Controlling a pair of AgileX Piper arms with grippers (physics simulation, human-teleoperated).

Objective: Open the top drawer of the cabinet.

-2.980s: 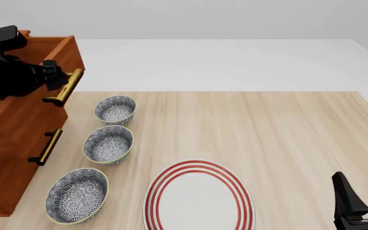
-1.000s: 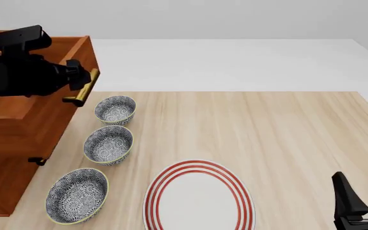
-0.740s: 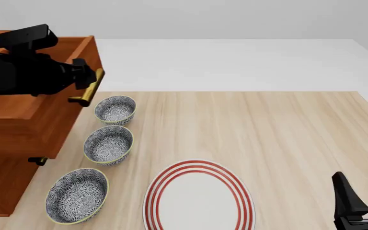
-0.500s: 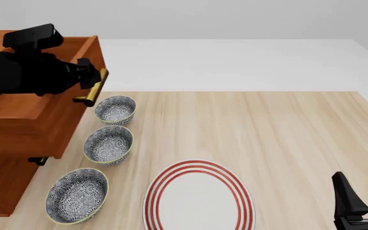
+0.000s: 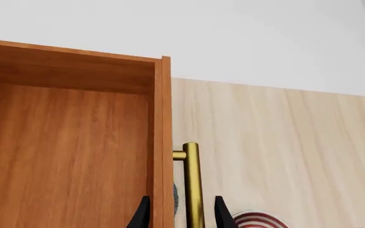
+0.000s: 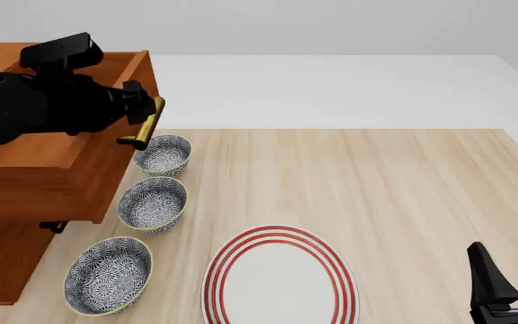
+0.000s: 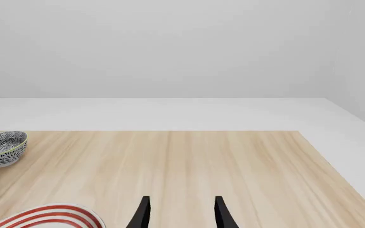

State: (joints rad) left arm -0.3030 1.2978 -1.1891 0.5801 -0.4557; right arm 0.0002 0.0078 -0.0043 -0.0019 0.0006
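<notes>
The reddish-brown cabinet (image 6: 3, 263) stands at the table's left edge. Its top drawer (image 6: 52, 169) is pulled well out toward the right, over the bowls' side, its open box (image 5: 62, 156) seen from above in the left wrist view. My left gripper (image 6: 142, 111) is shut on the drawer's brass bar handle (image 6: 146, 125), and the black fingers (image 5: 141, 216) sit on either side of the handle (image 5: 192, 185). My right gripper (image 6: 511, 280) rests open at the near right corner, holding nothing; the right wrist view shows its fingertips (image 7: 143, 213) over bare wood.
Three patterned bowls (image 6: 162, 155) (image 6: 154, 204) (image 6: 108, 275) line up just right of the cabinet, partly under the drawer. A red-ringed plate (image 6: 282, 280) lies at the near middle. A lower drawer's handle end (image 6: 52, 227) peeks out below.
My left gripper has moved rightward with the handle, drawing the top drawer farther out of the cabinet. The right arm has not moved.
</notes>
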